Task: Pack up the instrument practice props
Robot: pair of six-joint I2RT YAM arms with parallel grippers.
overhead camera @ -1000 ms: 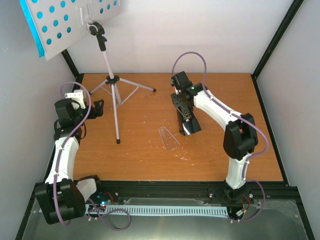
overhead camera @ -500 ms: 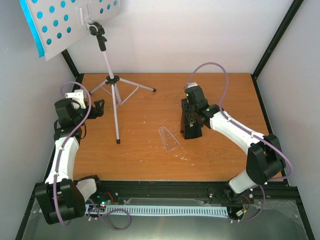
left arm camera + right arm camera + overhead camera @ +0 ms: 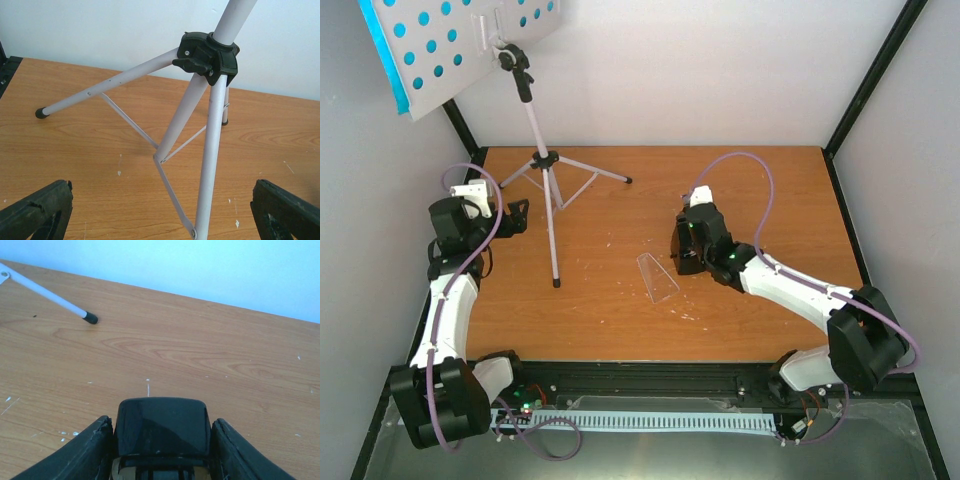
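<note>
The white tripod music stand (image 3: 542, 170) rises at the back left. Its hole-punched desk (image 3: 450, 50) is high up, with a cyan strip showing at its left edge. My left gripper (image 3: 515, 215) is open just left of the stand's legs. In the left wrist view its fingers (image 3: 35, 215) flank the tripod's black hub (image 3: 207, 52) and the front leg (image 3: 212, 165) without touching them. My right gripper (image 3: 688, 248) is shut on the black metronome (image 3: 682, 262). The metronome (image 3: 162, 415) fills the space between the right gripper's (image 3: 161, 427) fingers. The clear cover (image 3: 658, 277) lies on the table just left of it.
The wooden table (image 3: 620, 320) has white walls at the back and sides, with black frame posts (image 3: 875, 75) in the corners. One stand foot (image 3: 90, 318) tipped with a black cap lies ahead of the right gripper. The arm bases and a rail (image 3: 650, 415) run along the near edge.
My right arm has shifted a little toward the near right, keeping the metronome just beside the clear cover. The left arm and the stand have not moved.
</note>
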